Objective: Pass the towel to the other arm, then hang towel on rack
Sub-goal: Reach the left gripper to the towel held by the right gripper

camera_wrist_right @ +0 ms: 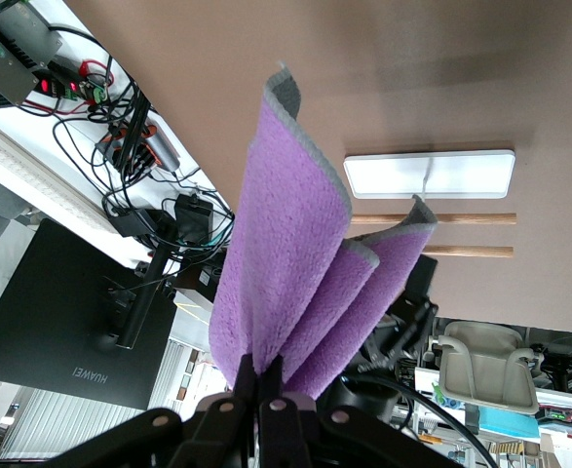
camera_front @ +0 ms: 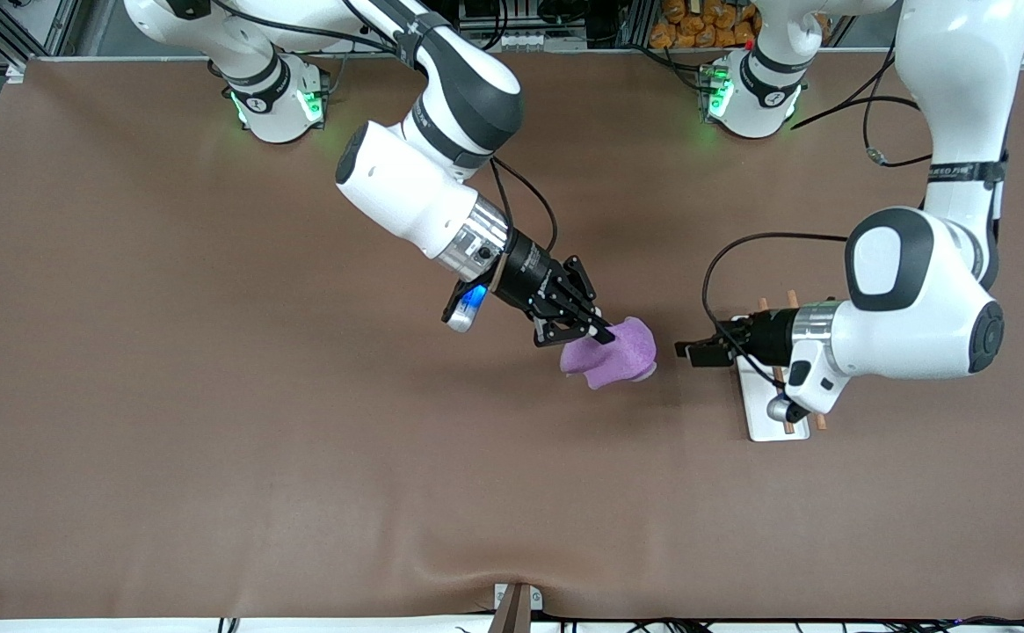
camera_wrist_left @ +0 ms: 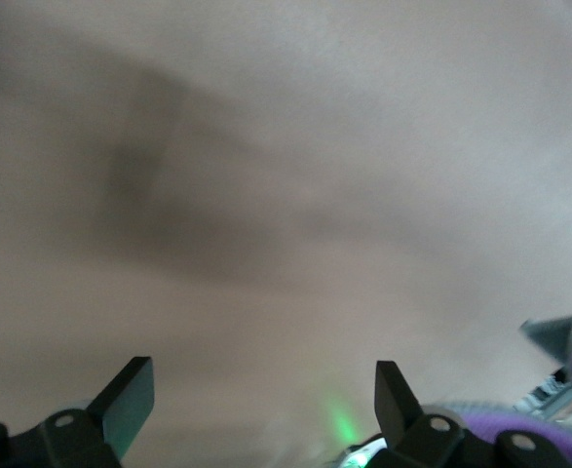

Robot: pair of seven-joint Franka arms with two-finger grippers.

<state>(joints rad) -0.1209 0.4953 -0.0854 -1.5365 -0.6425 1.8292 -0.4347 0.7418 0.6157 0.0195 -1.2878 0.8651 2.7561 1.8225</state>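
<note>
The right gripper (camera_front: 598, 332) hangs over the middle of the brown table (camera_front: 213, 396), its black fingers pinched tight on a purple terry-cloth towel with a grey edge (camera_front: 617, 353). In the right wrist view the towel (camera_wrist_right: 295, 283) fans out from the closed fingertips (camera_wrist_right: 266, 375) in loose folds.

The left gripper (camera_front: 686, 350) is in the air just beside the towel, pointing toward it, with a gap between the two. Its jaws stand wide apart and hold nothing; in the left wrist view the two dark fingertips (camera_wrist_left: 130, 395) frame bare table surface, with a bit of the purple towel (camera_wrist_left: 529, 429) at the edge.

The rack, a small white rectangular tray base with two light-brown wooden rods (camera_front: 771, 413), sits on the table under the left arm's wrist, toward the left arm's end of the table. In the right wrist view the white base (camera_wrist_right: 432, 174) and the two rods (camera_wrist_right: 480, 219) show past the towel.
</note>
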